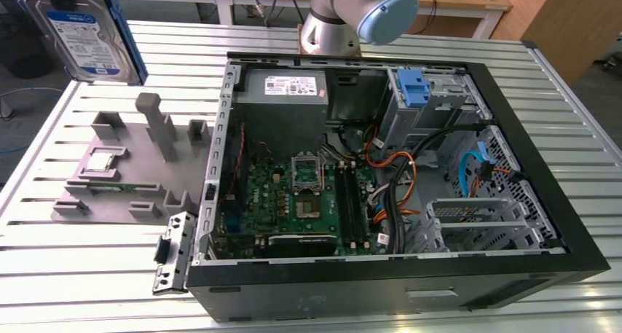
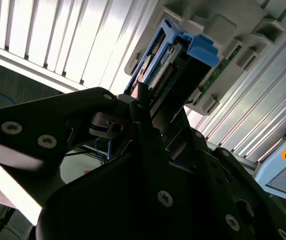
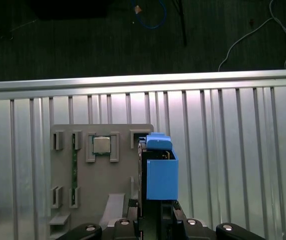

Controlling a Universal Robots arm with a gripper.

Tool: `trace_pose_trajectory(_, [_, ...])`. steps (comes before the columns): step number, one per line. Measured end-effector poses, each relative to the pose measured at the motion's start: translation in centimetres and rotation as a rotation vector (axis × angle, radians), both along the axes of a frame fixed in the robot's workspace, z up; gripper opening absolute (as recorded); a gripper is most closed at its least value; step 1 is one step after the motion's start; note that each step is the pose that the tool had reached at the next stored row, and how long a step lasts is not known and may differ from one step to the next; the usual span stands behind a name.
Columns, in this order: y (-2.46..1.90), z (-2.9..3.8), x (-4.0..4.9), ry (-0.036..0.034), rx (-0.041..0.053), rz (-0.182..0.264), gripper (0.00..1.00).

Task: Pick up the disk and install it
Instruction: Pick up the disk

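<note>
**Disk held above the table, beside the opened computer case.** In the exterior view, the disk (image 1: pixel 83 28) is seen at the upper left, raised clear of the slatted table (image 1: pixel 87 282). Its white-and-blue label is turned toward the camera, and its blue carrier frame is visible along one edge.

In the first wrist view, the gripper (image 3: pixel 153 212) is shown with the disk seated edge-on between its black fingers (image 3: pixel 175 212). The fingers are closed against the two faces of the disk, which is thus clamped. The same grip is shown in the second wrist view, where the blue carrier projects beyond the fingertips.

Beneath the disk, the grey parts fixture (image 3: pixel 102 180) is seen lying on the table. A processor chip (image 3: pixel 101 145) and a memory stick (image 3: pixel 74 170) are seated in its recesses.

The computer case (image 1: pixel 389 275) is laid open on the table to the exterior view's right of the fixture. Inside it, the power supply (image 1: pixel 284 87), the motherboard (image 1: pixel 291 194) and a blue bracket (image 1: pixel 413 89) in the drive bay are exposed. Part of the arm (image 1: pixel 362 12) is seen behind the case.
</note>
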State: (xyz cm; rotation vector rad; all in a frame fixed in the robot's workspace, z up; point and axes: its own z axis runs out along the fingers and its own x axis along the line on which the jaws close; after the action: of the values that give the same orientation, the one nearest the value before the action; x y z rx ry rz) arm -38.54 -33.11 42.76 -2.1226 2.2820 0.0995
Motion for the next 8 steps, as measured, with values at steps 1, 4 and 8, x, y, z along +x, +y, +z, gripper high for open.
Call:
trace_pose_trajectory(1, [0.00,0.01,0.00,-0.0002,0.0001,0.000,0.35])
trace_pose_trajectory(4, [0.00,0.04,0.00,-0.0001,0.0001,0.000,0.35])
trace_pose_trajectory(8, [0.00,0.11,0.00,-0.0001,0.0001,0.000,0.35])
